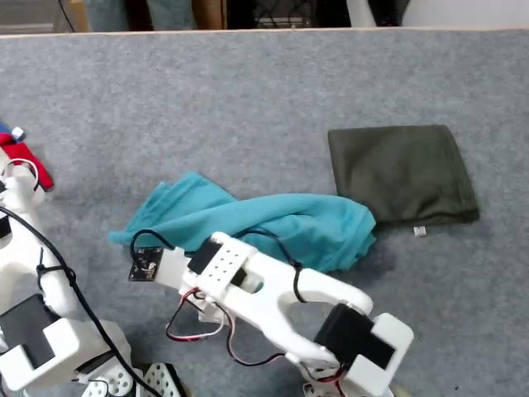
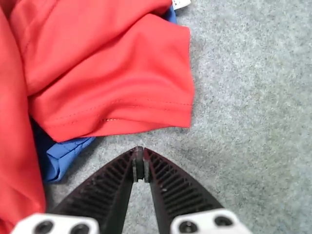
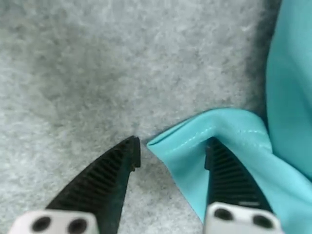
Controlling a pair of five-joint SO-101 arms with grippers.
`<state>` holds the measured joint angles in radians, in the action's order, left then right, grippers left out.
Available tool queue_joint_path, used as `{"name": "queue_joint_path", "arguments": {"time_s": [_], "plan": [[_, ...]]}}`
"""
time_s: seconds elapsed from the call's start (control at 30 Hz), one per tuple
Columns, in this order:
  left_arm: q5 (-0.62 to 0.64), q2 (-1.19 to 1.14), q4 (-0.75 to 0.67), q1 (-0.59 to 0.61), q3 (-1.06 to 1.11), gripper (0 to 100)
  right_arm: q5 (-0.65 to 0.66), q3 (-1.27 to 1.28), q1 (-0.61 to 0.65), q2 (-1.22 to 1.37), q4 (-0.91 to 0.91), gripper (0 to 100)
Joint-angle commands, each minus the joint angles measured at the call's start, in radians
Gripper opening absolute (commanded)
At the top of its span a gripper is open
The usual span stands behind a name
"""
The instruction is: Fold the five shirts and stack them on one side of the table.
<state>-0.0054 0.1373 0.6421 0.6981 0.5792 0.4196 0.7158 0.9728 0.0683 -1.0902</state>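
Observation:
A crumpled teal shirt (image 1: 264,223) lies mid-table. My right gripper (image 3: 173,148) is open at a corner on its front edge, with the hemmed corner (image 3: 195,139) between the two fingers and one finger resting over the cloth. A folded dark green shirt (image 1: 402,174) lies flat to the right. At the table's left edge lies a red shirt (image 2: 107,68) bunched over a blue one (image 2: 63,156). My left gripper (image 2: 139,165) is shut and empty above the carpet, a short way from the red sleeve's hem.
Grey carpet (image 1: 248,99) covers the table, with bare room across the back. A small white tag (image 1: 420,231) lies by the green shirt's front edge. Both arm bases and loose cables (image 1: 198,331) crowd the front edge.

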Motion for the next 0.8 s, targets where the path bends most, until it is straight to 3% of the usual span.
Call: {"name": "queue_joint_path", "arguments": {"time_s": [0.0,0.2,0.4,0.77], "plan": [[0.008,0.051,-0.018,0.005,-0.001,3,-0.005,0.005,0.006,0.101,0.035,21.0],[0.008,0.051,-0.018,0.005,-0.001,3,-0.006,0.007,-0.009,0.11,0.041,1.5],[0.008,0.051,-0.018,0.005,-0.001,3,-0.008,-0.031,-0.12,0.087,-0.012,2.0],[0.008,0.046,-0.02,0.005,-0.002,3,-0.002,-0.323,-0.253,-0.305,-0.368,1.8]]}}
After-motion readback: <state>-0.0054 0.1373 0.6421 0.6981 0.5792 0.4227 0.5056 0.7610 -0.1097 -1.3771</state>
